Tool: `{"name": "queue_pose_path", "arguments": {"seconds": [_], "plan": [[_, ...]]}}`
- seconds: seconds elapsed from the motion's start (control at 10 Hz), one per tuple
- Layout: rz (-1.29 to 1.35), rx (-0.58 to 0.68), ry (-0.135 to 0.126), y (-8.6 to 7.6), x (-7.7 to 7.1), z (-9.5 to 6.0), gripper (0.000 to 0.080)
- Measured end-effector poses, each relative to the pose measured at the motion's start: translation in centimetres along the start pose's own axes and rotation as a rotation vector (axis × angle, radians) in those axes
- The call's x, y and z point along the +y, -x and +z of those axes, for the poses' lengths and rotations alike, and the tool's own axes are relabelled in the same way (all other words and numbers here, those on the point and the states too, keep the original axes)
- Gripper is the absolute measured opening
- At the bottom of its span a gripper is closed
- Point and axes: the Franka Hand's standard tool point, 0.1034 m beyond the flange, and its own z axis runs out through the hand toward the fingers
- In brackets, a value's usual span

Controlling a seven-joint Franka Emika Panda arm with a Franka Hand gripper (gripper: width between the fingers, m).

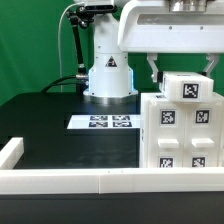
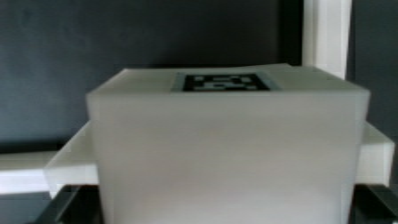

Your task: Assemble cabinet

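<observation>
A low white rail runs along the near edge of the black surface and up one side, well apart from the pincer. The marker board lies flat beside the round white base of the arm, off to the side of the pincer, toward the exterior view's left. Nothing stands between them.

The pincer hangs right over the cabinet. Two light grey fingers come down behind a small tagged block that sits on top of the cabinet. The pincer is squeezing it.

The cabinet is the big white box just under the pincer, standing against the rail. In the wrist view a white block with one tag on top fills most of the picture.

The wall behind is green.
</observation>
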Motion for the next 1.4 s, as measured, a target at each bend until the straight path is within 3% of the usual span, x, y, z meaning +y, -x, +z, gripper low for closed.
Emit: {"name": "queue_pose_path", "arguments": {"seconds": [0.5,0.8,1.4], "plan": [[0.662,-0.002,-0.051,1.0,-2.0,0.0,0.0564],[0.844,-0.009,-0.075,0.9,-2.4,0.0,0.0564],[1.263,-0.044,-0.094,0.9,-2.8,-0.1,0.0564]]}}
